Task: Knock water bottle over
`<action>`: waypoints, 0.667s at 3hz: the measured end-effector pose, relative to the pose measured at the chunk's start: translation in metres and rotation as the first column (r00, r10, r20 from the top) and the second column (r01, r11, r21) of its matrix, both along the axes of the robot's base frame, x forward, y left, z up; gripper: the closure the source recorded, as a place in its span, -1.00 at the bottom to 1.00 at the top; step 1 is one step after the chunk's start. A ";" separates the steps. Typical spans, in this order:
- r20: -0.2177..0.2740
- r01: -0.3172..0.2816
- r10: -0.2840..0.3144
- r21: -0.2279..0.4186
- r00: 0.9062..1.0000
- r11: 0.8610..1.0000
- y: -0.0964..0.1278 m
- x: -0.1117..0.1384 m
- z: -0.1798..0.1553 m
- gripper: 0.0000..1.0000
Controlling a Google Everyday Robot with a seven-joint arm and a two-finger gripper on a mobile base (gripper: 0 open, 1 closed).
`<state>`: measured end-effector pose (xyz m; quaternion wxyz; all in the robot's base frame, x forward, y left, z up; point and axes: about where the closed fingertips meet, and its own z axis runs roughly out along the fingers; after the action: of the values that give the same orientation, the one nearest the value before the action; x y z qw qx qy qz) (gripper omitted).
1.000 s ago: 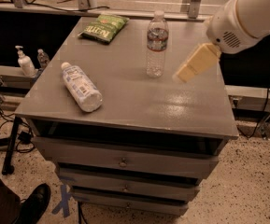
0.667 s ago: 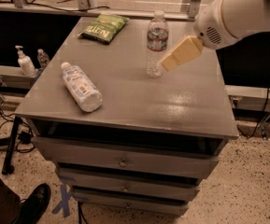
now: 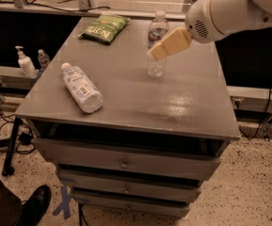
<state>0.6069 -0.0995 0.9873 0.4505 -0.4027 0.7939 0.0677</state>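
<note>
The water bottle is slim and clear with a white cap and a dark label band. It stands upright on the grey cabinet top, right of the middle toward the back. My gripper comes in from the upper right on a white arm. Its cream-coloured fingers overlap the bottle's upper half, at the label band. Whether it touches the bottle does not show.
A fatter white bottle with a pale blue label lies on its side at the left of the top. A green chip bag lies at the back left. A pump dispenser stands on a ledge at left. A shoe is at bottom left.
My gripper has moved left, from the right of the water bottle to over its upper half. The bottle still stands upright.
</note>
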 end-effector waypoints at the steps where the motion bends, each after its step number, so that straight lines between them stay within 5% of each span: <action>1: 0.011 -0.004 0.003 0.062 1.000 0.998 -0.001 0.002 -0.003 -1.00; 2: 0.030 -0.009 0.003 0.186 1.000 0.983 0.008 0.020 -0.015 -1.00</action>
<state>0.6272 -0.0919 0.9727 0.4974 -0.3623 0.7763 0.1368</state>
